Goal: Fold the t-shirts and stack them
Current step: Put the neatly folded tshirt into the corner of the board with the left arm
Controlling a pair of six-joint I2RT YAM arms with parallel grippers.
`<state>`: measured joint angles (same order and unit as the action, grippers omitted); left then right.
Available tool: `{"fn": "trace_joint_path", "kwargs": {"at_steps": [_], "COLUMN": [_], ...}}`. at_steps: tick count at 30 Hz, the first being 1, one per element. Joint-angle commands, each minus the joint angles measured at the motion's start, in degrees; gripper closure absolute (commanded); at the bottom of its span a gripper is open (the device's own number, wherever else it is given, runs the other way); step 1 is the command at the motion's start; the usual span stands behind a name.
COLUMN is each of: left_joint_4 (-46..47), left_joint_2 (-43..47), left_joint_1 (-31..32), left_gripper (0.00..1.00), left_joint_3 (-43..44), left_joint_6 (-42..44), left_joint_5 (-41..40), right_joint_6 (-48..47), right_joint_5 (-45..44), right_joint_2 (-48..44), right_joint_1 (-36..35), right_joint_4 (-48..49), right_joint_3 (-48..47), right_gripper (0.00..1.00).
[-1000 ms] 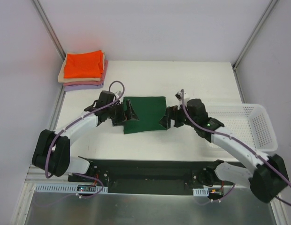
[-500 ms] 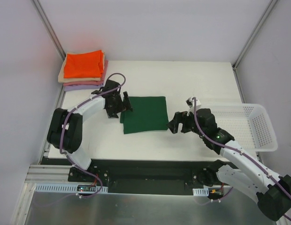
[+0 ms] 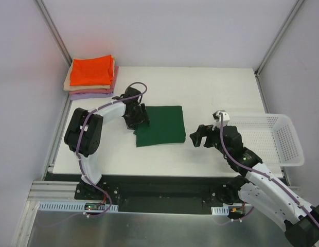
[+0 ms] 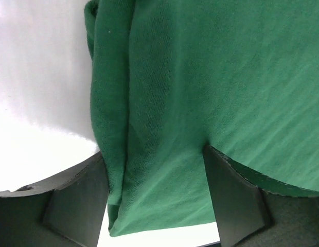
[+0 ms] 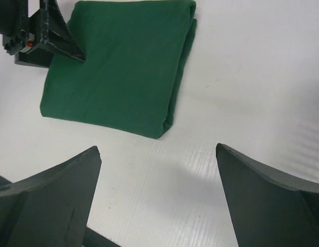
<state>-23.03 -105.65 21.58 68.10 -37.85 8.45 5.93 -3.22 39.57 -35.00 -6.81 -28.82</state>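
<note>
Tabletop (image 3: 211, 87): white and smooth under the green t-shirt; little friction likely, so a sideways tug could slide the whole fold instead of lifting it.
Basket (image 3: 288, 123): white mesh, well to the right of the green t-shirt; snag risk only for a wide swing of the right arm.
Green t-shirt (image 3: 162, 126): folded into a rough square, flat at mid-table; layered edges loose on its left and right sides, so could fall open if lifted by one layer only.
Folded stack (image 3: 91, 72): orange on top, beige, pink and lavender beneath; up and to the left of the green t-shirt, well apart; could be knocked askew by a low carry or an off-centre drop.
Right end effector (image 3: 195, 136): spread wide, holding nothing, hovering just right of the green t-shirt; one-sided lift likely if left out, with sag and unfolding.
Left end effector (image 3: 140, 116): partly open, astride the green t-shirt's left edge, cloth between the fingers (image 4: 77, 200), no firm pinch visible; shallow bite could catch only the top layers or slip off.
</note>
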Motion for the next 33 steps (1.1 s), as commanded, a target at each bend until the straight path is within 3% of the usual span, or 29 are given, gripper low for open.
{"fn": "trace_joint_path", "kwargs": {"at_steps": [1, 4, 8, 11, 13, 17, 23, 26, 33], "left_joint_4": [-1.8, -3.6, -7.6, -11.2, -12.3, -12.7, -12.3, -8.3, 3.9], "left_joint_2": [-5.2, -7.5, -10.5, -12.6, -13.4, -11.7, -8.5, -8.4, -6.9], "left_joint_1": [3.5, 5.2, 7.5, 9.2, 9.6, 9.6, 9.6, 9.4, 3.4], "left_gripper": [0.33, 0.42, 0.68, 0.79, 1.0, 1.0, 1.0, 1.0, 1.0], "left_joint_3": [1.0, 2.0, 5.5, 9.6, 12.6, 16.4, 23.2, 25.7, 29.5], "left_joint_6": [-3.1, -4.7, -6.1, -5.1, -2.5, 4.0, 18.5, 29.7, 47.5], "left_joint_5": [-4.0, -6.9, -12.0, -16.4, -17.6, -24.7, -47.6, -54.2, -53.4], "right_joint_6": [-0.1, -0.4, -0.3, -0.4, -0.6, -0.6, -1.6, -2.2, -3.5], "right_joint_5": [-7.1, -8.5, -10.2, -11.9, -13.0, -14.6, -16.7, -18.2, -20.3], "right_joint_2": [-1.1, -1.7, -2.7, -3.4, -3.7, -3.8, -3.4, -3.0, -0.9], "right_joint_1": [0.1, 0.1, 0.1, 0.2, 0.2, 0.2, 0.3, 0.3, 0.4], "right_joint_4": [1.0, 0.8, 0.8, 0.5, 0.5, 0.2, 0.0, 0.0, 0.3], "right_joint_3": [1.1, 1.5, 2.1, 2.4, 2.7, 3.1, 3.2, 3.3, 3.3], "right_gripper": [0.04, 0.04, 0.04, 0.04, 0.04, 0.04, 0.04, 0.04, 0.04]}}
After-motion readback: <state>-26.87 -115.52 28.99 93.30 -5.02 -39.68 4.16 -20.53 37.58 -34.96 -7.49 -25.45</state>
